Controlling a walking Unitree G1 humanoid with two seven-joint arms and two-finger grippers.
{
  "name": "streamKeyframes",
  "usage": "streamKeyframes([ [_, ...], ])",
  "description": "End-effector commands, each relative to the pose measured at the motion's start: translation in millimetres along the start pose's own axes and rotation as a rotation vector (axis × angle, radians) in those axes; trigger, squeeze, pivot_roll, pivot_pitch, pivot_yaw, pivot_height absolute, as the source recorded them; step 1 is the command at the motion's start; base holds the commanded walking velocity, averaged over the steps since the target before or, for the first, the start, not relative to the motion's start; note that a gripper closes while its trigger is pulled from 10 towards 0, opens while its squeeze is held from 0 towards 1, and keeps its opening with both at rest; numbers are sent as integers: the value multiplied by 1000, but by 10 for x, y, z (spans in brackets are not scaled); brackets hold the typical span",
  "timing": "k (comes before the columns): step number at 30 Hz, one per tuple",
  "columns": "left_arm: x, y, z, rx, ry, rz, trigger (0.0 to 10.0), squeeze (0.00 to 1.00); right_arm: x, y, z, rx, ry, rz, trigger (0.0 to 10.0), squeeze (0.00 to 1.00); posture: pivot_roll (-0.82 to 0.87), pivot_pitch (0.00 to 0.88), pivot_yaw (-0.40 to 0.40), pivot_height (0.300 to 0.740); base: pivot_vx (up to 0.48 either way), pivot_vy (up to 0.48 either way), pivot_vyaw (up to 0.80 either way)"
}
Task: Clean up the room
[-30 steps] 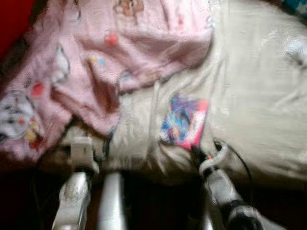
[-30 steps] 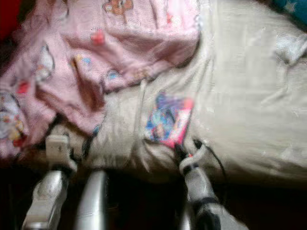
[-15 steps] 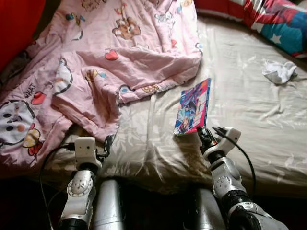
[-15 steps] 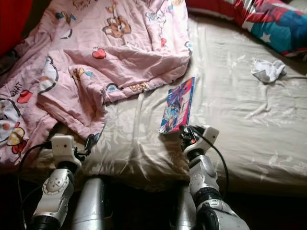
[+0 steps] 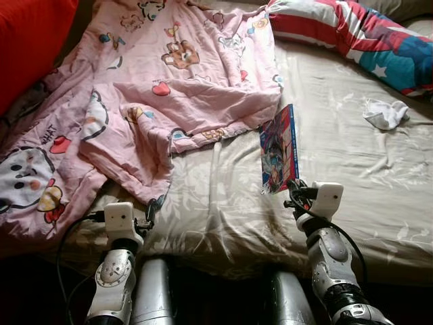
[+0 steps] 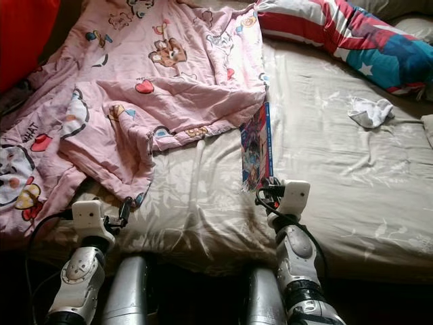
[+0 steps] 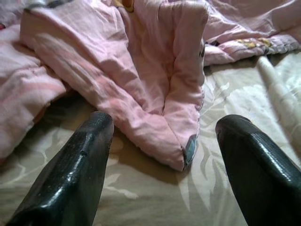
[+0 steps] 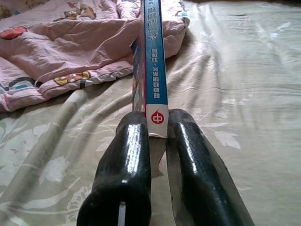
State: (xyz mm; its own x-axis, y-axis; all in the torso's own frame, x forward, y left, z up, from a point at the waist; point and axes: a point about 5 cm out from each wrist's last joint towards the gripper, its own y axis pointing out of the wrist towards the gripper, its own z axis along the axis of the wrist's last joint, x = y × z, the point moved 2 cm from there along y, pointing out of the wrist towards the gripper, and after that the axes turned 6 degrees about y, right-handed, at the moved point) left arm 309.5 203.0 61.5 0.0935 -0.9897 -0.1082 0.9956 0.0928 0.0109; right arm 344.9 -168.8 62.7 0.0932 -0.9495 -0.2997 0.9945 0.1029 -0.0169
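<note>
- Wrinkled beige bed [image 5: 379,169] carries one rumpled pink cartoon-print blanket [image 5: 169,74], one crumpled white cloth [image 5: 384,114].
- Right hand [image 8: 157,136] pinches one thin glossy book [image 5: 279,149], on edge beside the blanket.
- Left hand [image 7: 164,136] gapes, empty.

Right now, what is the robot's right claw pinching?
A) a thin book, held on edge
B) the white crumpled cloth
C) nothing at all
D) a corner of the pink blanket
A: the right gripper has its two black fingers closed on the lower end of the book, which stands on edge with its blue spine towards the wrist camera, above the beige sheet.
</note>
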Motion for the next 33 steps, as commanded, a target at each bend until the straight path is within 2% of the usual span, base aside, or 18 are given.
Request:
streamKeyframes([
  [1,3,-48,-77,-18,-14,7,10000,0,-19,9,64,33,-29,-2,10000,0,98,145,-93,666,0,0,0],
  [11,-4,-62,-119,-30,-20,11,10000,0,-20,17,67,30,-21,-16,10000,0,94,154,-98,731,0,0,0],
  [16,-1,-65,-128,-30,-12,8,10000,0,-6,5,50,27,-9,-31,10000,0,93,160,-100,731,0,0,0],
  [33,10,-64,-105,-13,1,-5,10000,0,54,-27,3,18,27,-92,10000,0,92,171,-93,731,0,-460,0],
])
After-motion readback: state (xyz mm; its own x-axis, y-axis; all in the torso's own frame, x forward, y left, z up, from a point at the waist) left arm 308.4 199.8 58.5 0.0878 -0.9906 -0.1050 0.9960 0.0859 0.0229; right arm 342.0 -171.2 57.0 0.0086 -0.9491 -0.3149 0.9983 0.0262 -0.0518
